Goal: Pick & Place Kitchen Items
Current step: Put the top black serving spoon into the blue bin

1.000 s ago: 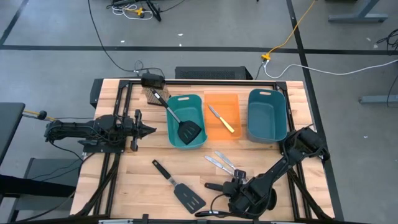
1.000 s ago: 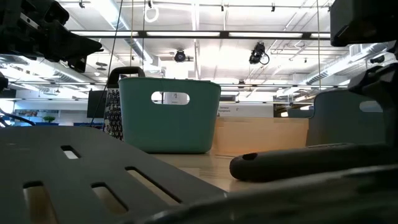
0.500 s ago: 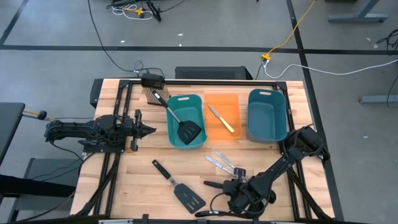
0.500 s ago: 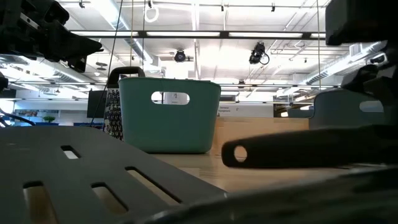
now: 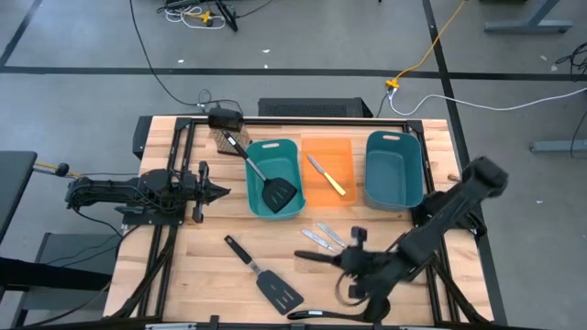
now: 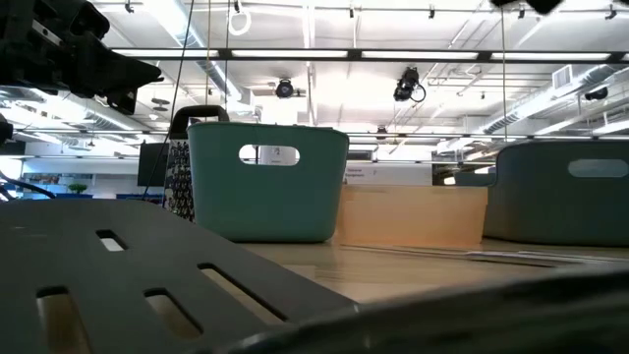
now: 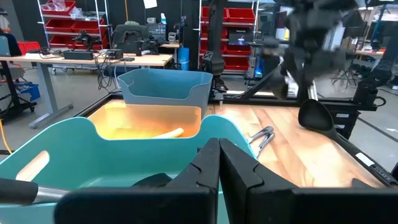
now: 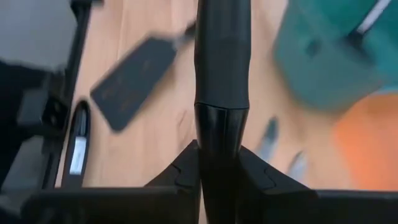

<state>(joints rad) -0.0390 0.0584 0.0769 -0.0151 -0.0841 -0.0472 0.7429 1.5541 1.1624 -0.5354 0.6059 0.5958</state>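
Observation:
My right gripper (image 5: pixel 356 261) hangs above the table's near right part, shut on a black ladle (image 5: pixel 316 258) whose handle runs level toward the table's left. In the right wrist view the handle (image 8: pixel 221 56) runs away from the fingers; the bowl is hidden there. My left gripper (image 5: pixel 223 192) waits shut at the table's left, pointing at the teal bin (image 5: pixel 275 179). A black slotted spatula (image 5: pixel 266 278) and two small silver knives (image 5: pixel 323 237) lie flat on the wood. Another black ladle (image 5: pixel 312 314) lies at the near edge. My right gripper pinches the ladle's shaft (image 8: pixel 221 127) between its two fingers, below the thicker grip part of the handle. The fingers slant down from the table's right, and the handle runs on past them, along their line. The ladle is clear of the table, its free handle end (image 5: pixel 301 256) pointing left.
The teal bin holds a steel-handled black spatula (image 5: pixel 266 181). The orange bin (image 5: pixel 327 174) holds a yellow-handled knife (image 5: pixel 327 176). A darker teal bin (image 5: pixel 394 170) stands to its right. Bare wood lies between the bins and the near edge, left of the spatula.
My right gripper has risen from the table near the front edge and tipped less steeply, taking the black ladle with it. The ladle's handle, which lay low across the low view, has been lifted clear and out of that view.

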